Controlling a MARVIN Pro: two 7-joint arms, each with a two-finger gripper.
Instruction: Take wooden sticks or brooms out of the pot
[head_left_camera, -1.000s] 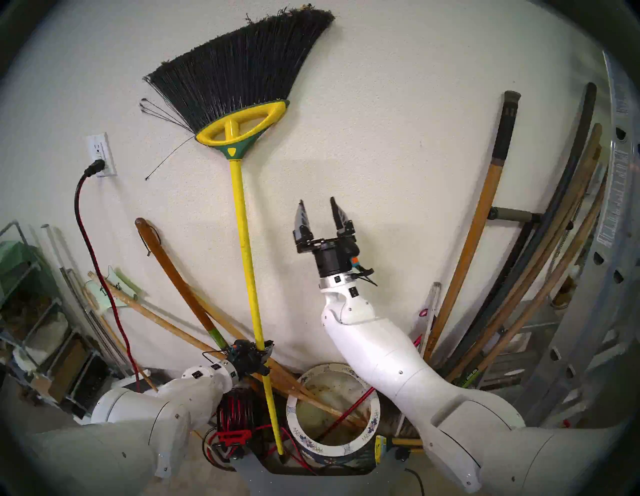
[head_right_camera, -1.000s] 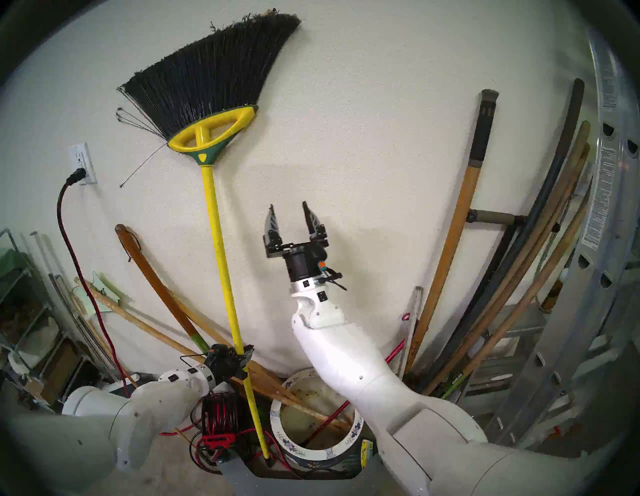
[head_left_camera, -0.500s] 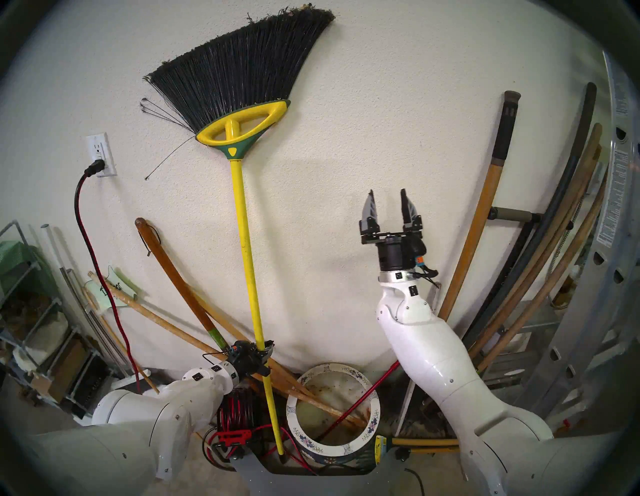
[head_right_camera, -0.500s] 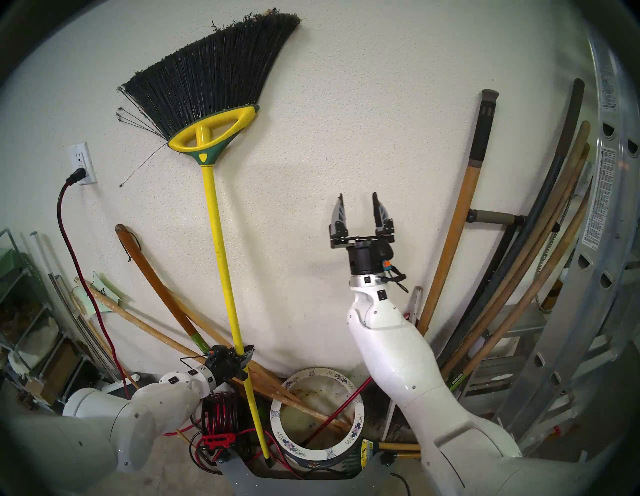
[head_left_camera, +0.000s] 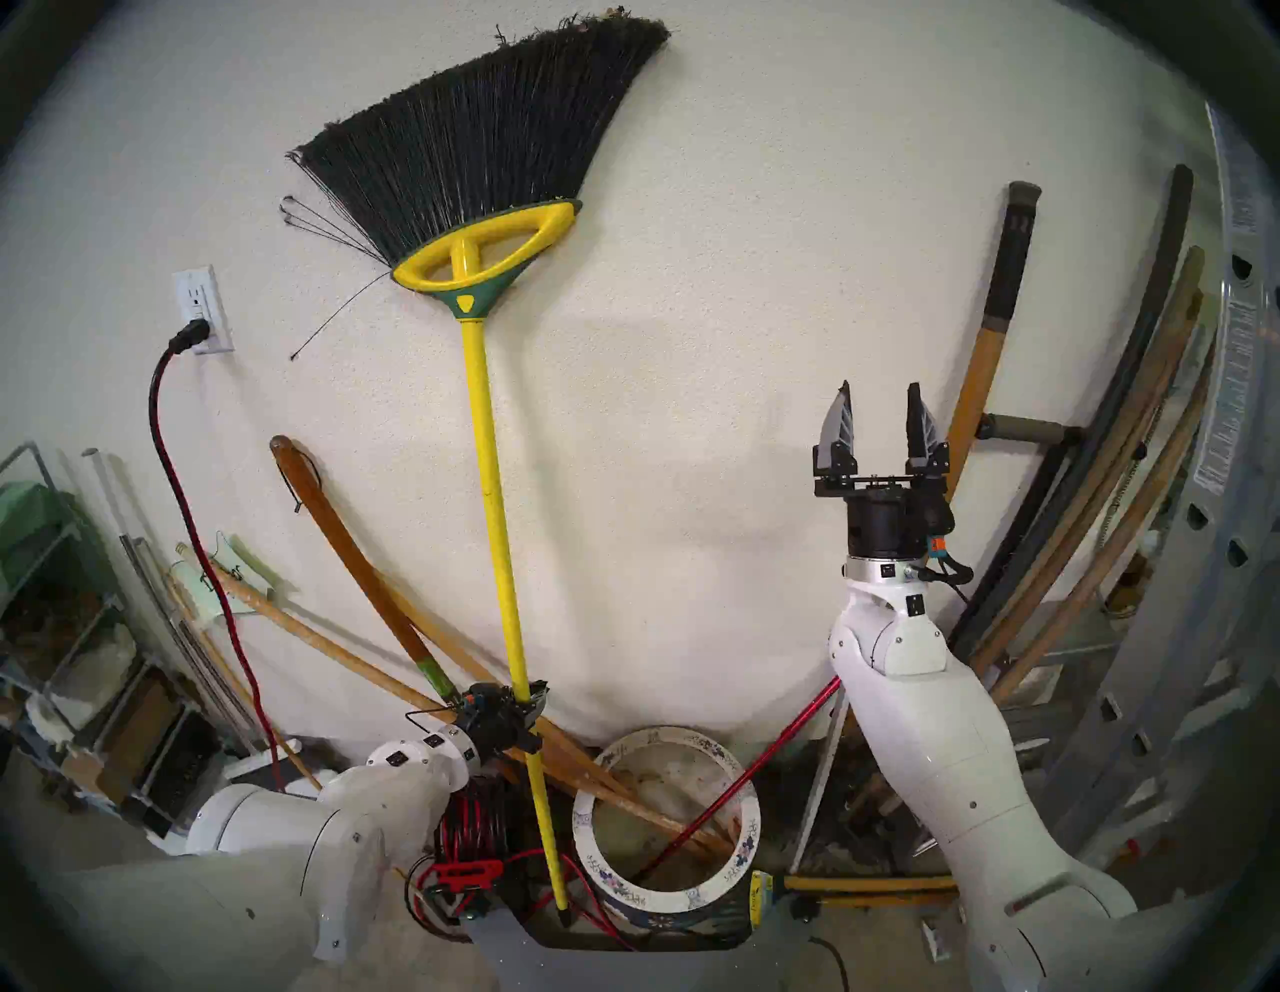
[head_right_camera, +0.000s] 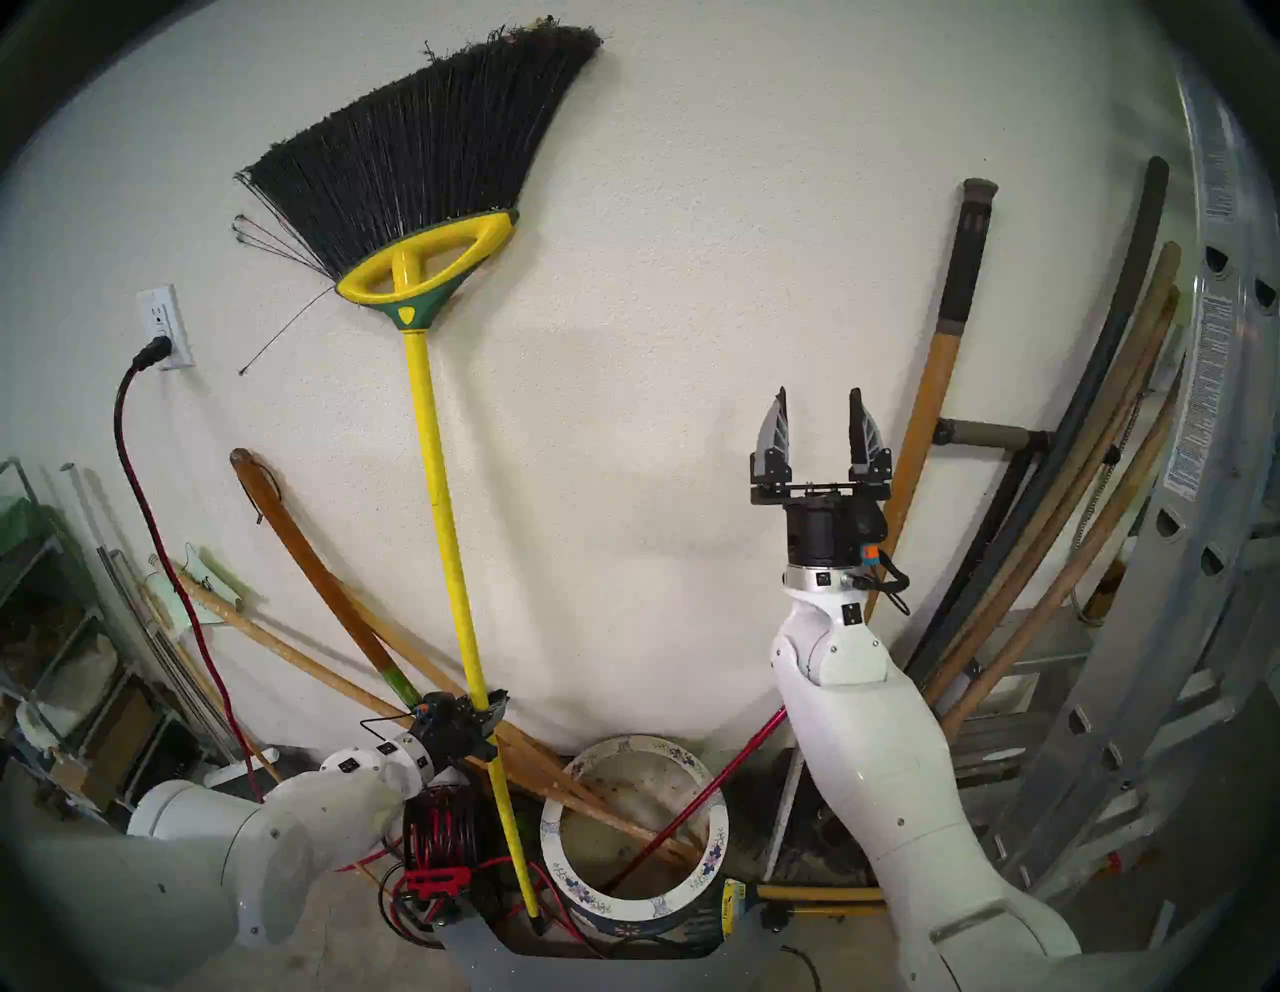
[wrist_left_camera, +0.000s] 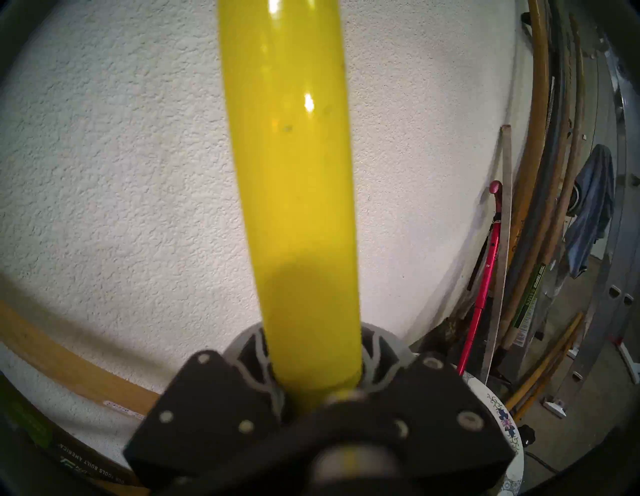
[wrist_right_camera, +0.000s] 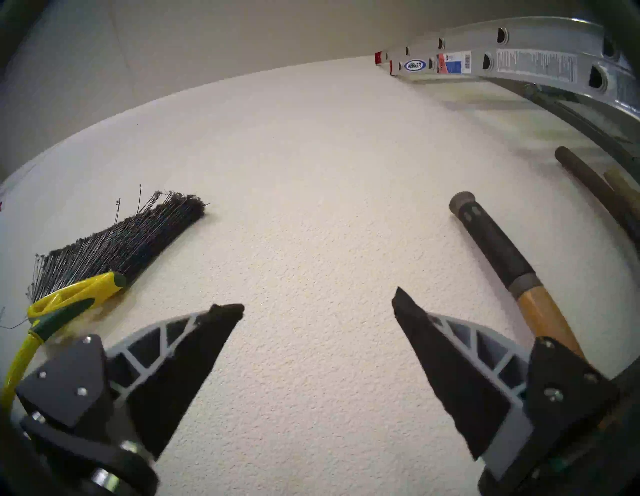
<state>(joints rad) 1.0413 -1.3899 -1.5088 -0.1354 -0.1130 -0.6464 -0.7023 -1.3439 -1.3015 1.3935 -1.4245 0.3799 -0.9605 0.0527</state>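
The broom (head_left_camera: 493, 499) stands almost upright against the wall, black bristles at the top and its yellow pole running down. The pole's foot rests outside the white flowered pot (head_left_camera: 587, 824), just left of it. My left gripper (head_left_camera: 524, 701) is shut on the lower pole, and the left wrist view shows the pole (wrist_left_camera: 294, 173) running up between the fingers (wrist_left_camera: 377, 350). My right gripper (head_left_camera: 880, 409) points up at the bare wall right of the pot, open and empty (wrist_right_camera: 318, 304). Brown wooden poles (head_left_camera: 623, 790) and a thin red rod (head_left_camera: 727, 790) lean out of the pot.
A red-and-black cord reel (head_left_camera: 478, 824) sits left of the pot, its cord running up to a wall outlet (head_left_camera: 201, 308). Several long tool handles (head_left_camera: 970, 415) and an aluminium ladder (head_left_camera: 1233, 485) lean at the right. A wire shelf (head_left_camera: 55, 589) stands at far left.
My right arm has swung to the right, away from the broom and towards the leaning handles, its gripper staying open. The left gripper and the broom have not moved.
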